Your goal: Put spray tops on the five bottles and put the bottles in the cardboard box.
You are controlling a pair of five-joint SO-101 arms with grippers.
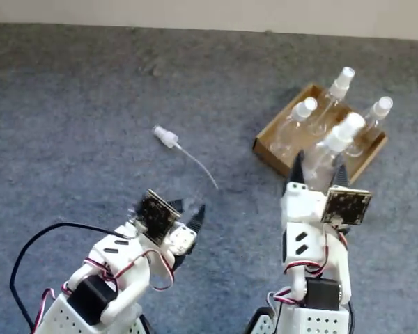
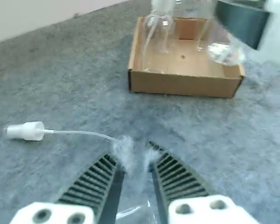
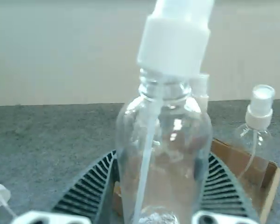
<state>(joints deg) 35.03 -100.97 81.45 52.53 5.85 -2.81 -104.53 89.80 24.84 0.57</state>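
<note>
— What lies under the arms?
— A grey carpet (image 1: 76,90), with a pale wall (image 1: 195,12) along the top edge of the high view. The cardboard box (image 1: 270,141) sits in the upper right of that frame, and three capped bottles (image 1: 301,120) stand in it.
— What is hard to see?
— The lower edge of the box is covered by the right gripper (image 1: 319,169). The held bottle (image 3: 163,154) is cut off at its base in the right wrist view, so I cannot tell if it touches the box floor. The thing inside the left gripper (image 1: 189,211) is clear and faint. It looks like something thin at the fingertips.
— How do the arms stand?
— Both come in from the bottom edge of the high view. The right gripper points up the frame at the box, its jaws pressed on both sides of the held bottle, which wears a white spray top (image 3: 175,39). The left gripper leans toward the centre, jaws nearly together around the clear thing. The loose spray top (image 1: 165,136) lies on the carpet above it, and its thin tube (image 1: 198,167) curves down and ends near the fingertips.
</note>
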